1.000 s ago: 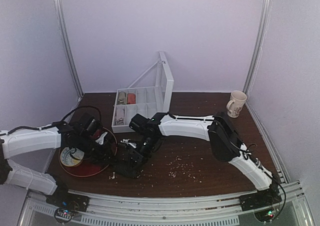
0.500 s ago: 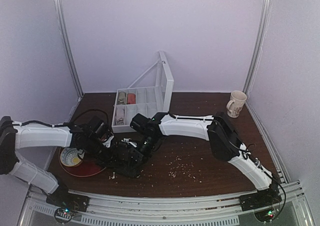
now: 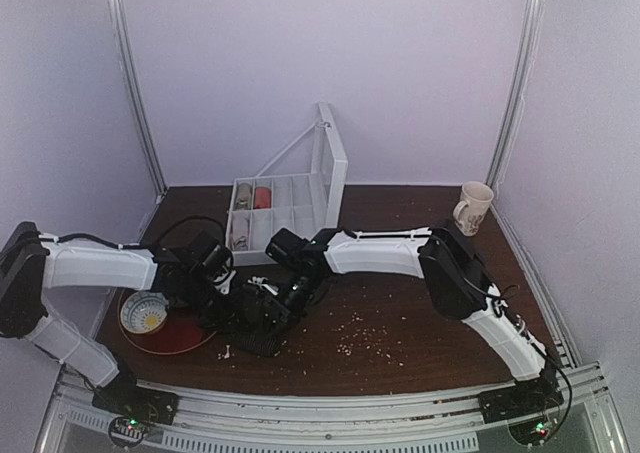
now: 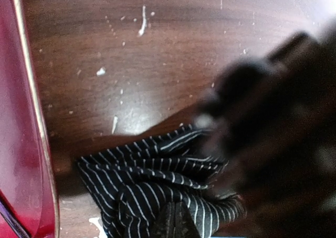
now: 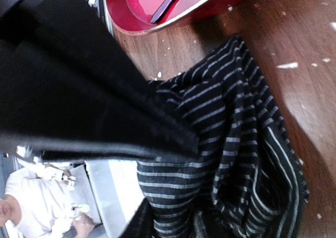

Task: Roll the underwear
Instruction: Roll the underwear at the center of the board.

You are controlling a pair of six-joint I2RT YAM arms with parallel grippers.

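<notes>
I'm looking down on the brown worktop and both arms are reaching in toward the same spot, just right of the red tray. The underwear is lying there as a bunched dark heap, on the wood and beside the tray's rim, not flat. The left pincer is coming at it from the tray side, and the right pincer is meeting it from the far side. From the left wrist I'm seeing the pinstriped cloth gathering into folds that run down to my fingertips, which are sitting narrow and nipping the fabric at the bottom edge. The dark blur on the right of that view I cannot make out. From the right wrist, one black finger is lying across the crumpled stripes. Whether that pincer is gripping or standing apart, I cannot tell. Pale crumbs are dotting the wood to the right. A clear compartment box is standing open at the back, and a mug is sitting far right.
</notes>
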